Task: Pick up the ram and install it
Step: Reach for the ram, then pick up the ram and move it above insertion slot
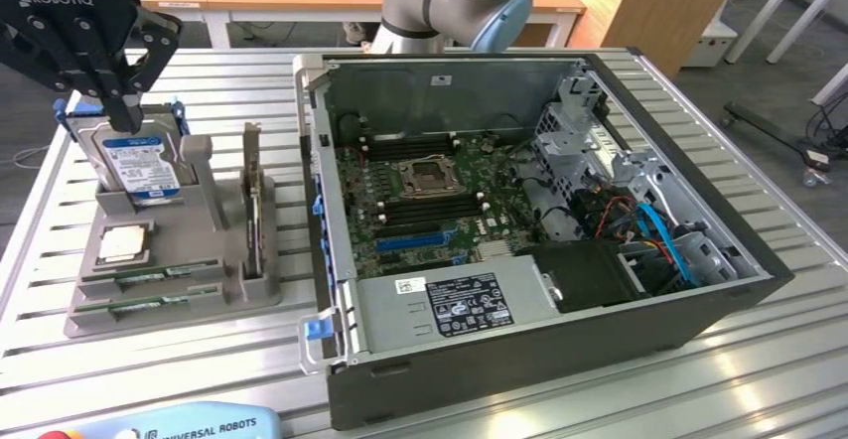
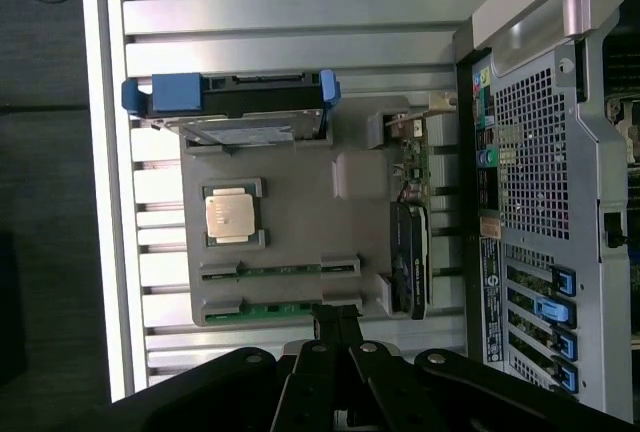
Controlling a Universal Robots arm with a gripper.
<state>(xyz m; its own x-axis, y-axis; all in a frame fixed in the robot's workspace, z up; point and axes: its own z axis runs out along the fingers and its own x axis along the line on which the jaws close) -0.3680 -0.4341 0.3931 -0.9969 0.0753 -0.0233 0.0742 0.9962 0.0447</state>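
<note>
Two ram sticks (image 2: pixel 280 270) sat in the grey holder (image 2: pixel 300 222) slots on the worktop (image 1: pixel 769 360), beside the open case (image 1: pixel 557 350). Hand (image 1: pixel 123 116) hung over the holder, clenched on nothing. Coming down shut like that, figured it'd jab a stick or clip the hard drive (image 1: pixel 139 166).
</note>
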